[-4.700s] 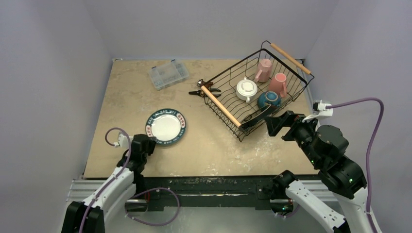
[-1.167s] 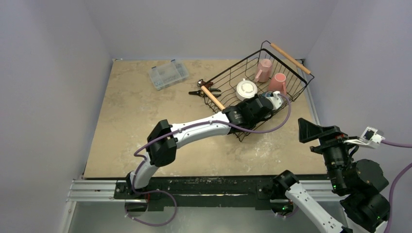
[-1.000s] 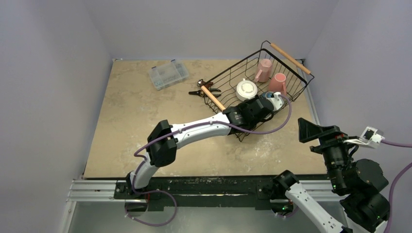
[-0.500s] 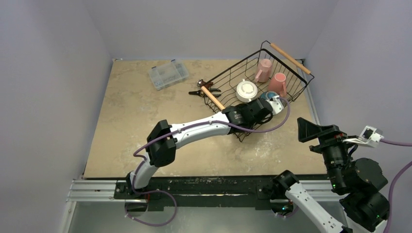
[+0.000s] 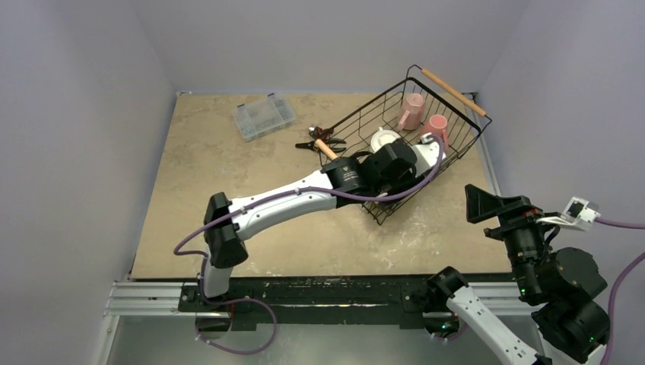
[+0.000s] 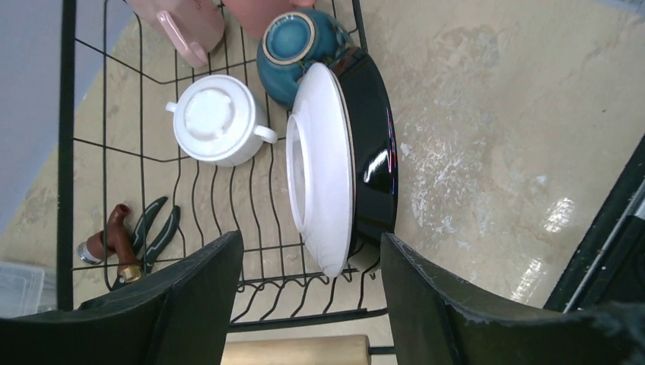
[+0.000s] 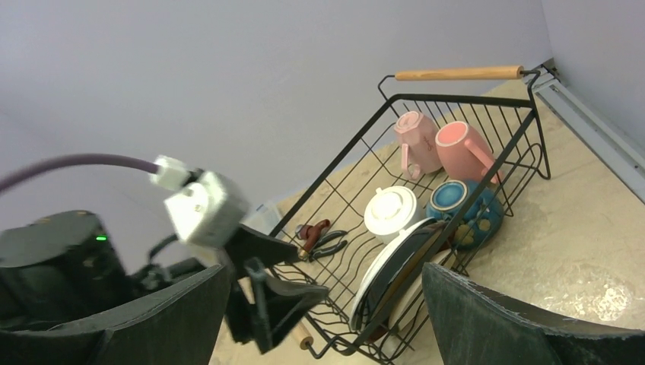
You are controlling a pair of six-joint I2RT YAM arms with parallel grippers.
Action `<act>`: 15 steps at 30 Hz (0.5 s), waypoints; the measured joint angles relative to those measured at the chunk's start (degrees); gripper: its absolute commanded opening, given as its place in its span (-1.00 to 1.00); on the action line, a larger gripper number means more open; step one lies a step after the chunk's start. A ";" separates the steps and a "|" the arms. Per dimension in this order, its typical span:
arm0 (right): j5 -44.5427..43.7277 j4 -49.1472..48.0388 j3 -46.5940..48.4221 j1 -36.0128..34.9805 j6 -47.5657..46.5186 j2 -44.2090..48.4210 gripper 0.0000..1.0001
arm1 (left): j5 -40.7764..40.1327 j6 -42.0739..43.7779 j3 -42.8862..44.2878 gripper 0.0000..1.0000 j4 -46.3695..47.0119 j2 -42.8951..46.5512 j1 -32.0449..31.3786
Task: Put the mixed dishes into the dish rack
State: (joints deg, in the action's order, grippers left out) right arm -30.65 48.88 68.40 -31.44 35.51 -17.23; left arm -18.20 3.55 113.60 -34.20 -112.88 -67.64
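The black wire dish rack holds two pink mugs, a white two-handled cup and a blue bowl. Two plates stand on edge at its near wall: one with a white underside and a glossy black one behind it. My left gripper hovers open just above the white plate's rim, nothing between its fingers. My right gripper is open and empty, off to the right of the rack. In the right wrist view the plates lean together.
A small black-and-red hand tool lies just outside the rack's left handle. A clear plastic compartment box sits at the far left. The left arm stretches across the table's middle to the rack.
The left jaws have opened and let go of the white-backed plate, now standing in the rack. The left gripper has lifted and moved out over the rack. The right arm stays put.
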 measured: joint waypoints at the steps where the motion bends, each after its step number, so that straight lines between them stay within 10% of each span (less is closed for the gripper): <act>1: 0.15 0.00 -0.02 0.00 -0.15 0.00 0.98 | 0.31 -0.46 -0.17 0.32 -0.02 1.57 -0.07; 15: 3.67 0.50 0.15 -0.04 -5.18 -4.63 0.98 | -4.96 -6.84 -25.03 0.46 8.37 40.83 0.13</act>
State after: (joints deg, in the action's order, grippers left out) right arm -26.98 49.39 68.55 -31.48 30.33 -21.87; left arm -23.16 -3.29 88.58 -25.82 -72.05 -67.51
